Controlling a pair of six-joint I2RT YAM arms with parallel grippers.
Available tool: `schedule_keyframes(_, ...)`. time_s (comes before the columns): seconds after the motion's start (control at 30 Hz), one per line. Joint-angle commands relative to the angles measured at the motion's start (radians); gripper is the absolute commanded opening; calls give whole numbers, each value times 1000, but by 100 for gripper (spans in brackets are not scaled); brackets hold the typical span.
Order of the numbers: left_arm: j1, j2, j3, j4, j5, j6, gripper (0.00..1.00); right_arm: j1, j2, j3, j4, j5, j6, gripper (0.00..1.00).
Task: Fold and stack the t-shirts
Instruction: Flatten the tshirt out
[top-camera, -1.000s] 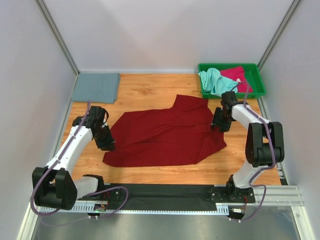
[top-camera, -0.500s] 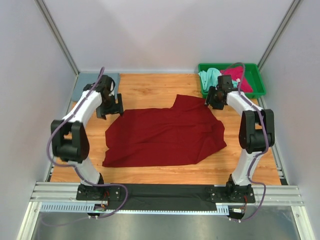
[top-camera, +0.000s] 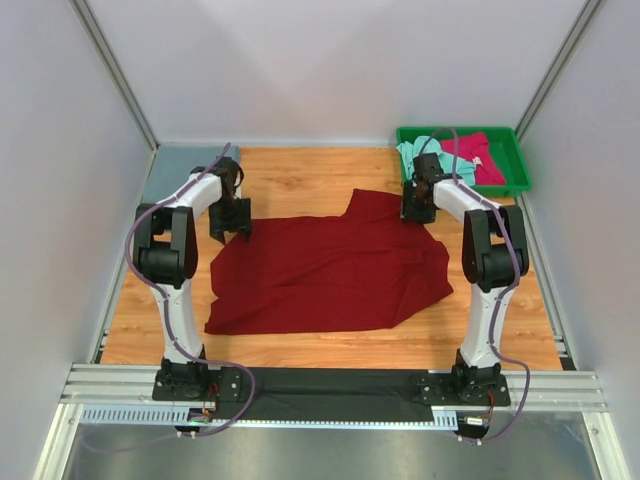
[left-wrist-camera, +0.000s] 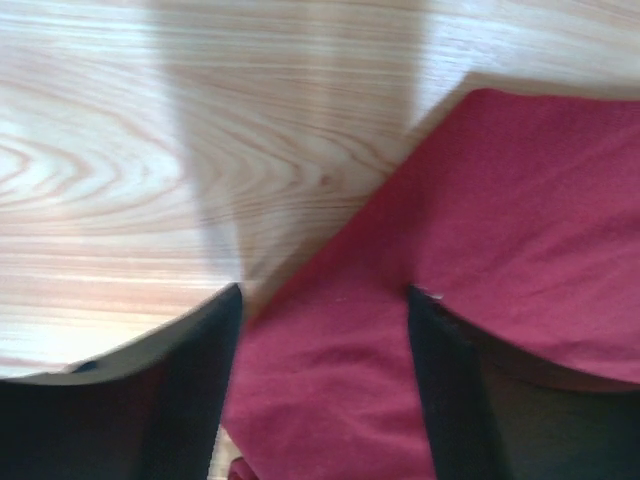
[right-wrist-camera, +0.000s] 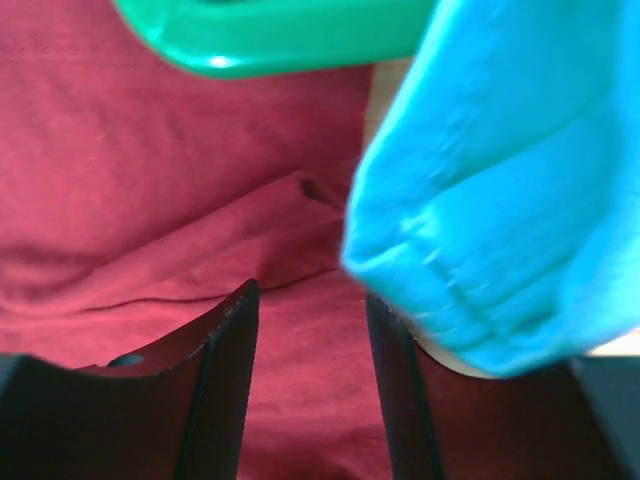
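The dark red t-shirt (top-camera: 330, 268) lies spread on the wooden table. My left gripper (top-camera: 230, 222) is open over its far left corner; the left wrist view shows the red cloth (left-wrist-camera: 480, 250) between the spread jaws (left-wrist-camera: 325, 300). My right gripper (top-camera: 417, 207) is open over the shirt's far right corner, with red cloth (right-wrist-camera: 150, 160) between its jaws (right-wrist-camera: 308, 295). The mint green shirt (top-camera: 425, 157) hangs over the tray's rim, close beside my right gripper (right-wrist-camera: 500, 190). The pinkish-red shirt (top-camera: 478, 155) lies in the tray. The folded slate grey-blue shirt (top-camera: 180, 172) lies at far left.
The green plastic tray (top-camera: 516, 180) stands at the far right corner; its rim (right-wrist-camera: 270, 40) shows just ahead of my right gripper. White walls enclose the table on three sides. A black strip runs along the near edge (top-camera: 330, 385).
Both arms have swung from the shirt's sides to its far corners. The left gripper moved forward and down onto the left corner; the right gripper moved in to the right corner by the tray.
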Motion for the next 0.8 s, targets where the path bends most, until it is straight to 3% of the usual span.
schedule_keyframes(0.0, 6, 15, 0, 6, 43, 14, 67, 1, 30, 42, -37, 90, -31, 47)
schedule_keyframes(0.17, 6, 58, 3, 12, 38, 11, 47, 10, 90, 100, -80, 107, -28, 40)
schedule_keyframes(0.23, 6, 69, 14, 12, 43, 7, 31, 23, 108, 158, -126, 116, -27, 35)
schedule_keyframes(0.27, 6, 69, 23, 6, 42, 2, 25, 30, 116, 172, -143, 127, -22, 26)
schedule_keyframes(0.3, 6, 61, 31, -7, 43, -4, 9, 38, 115, 180, -151, 127, -16, 19)
schedule_keyframes(0.33, 6, 52, 39, -9, 45, -7, 2, 41, 113, 184, -151, 124, -8, 11)
schedule_keyframes(0.37, 6, 26, 43, -11, 42, -16, 0, 40, 106, 190, -151, 117, -1, 1)
schedule_keyframes(0.4, 6, 14, 51, -20, 38, -19, 0, 40, 98, 195, -154, 117, 13, 0)
schedule_keyframes(0.6, 6, -179, 146, -98, -9, -45, 0, 40, -141, 141, -74, 147, 71, 0)
schedule_keyframes(0.77, 6, -359, 266, -127, -35, -94, 0, 40, -345, 140, 6, 173, 214, 0)
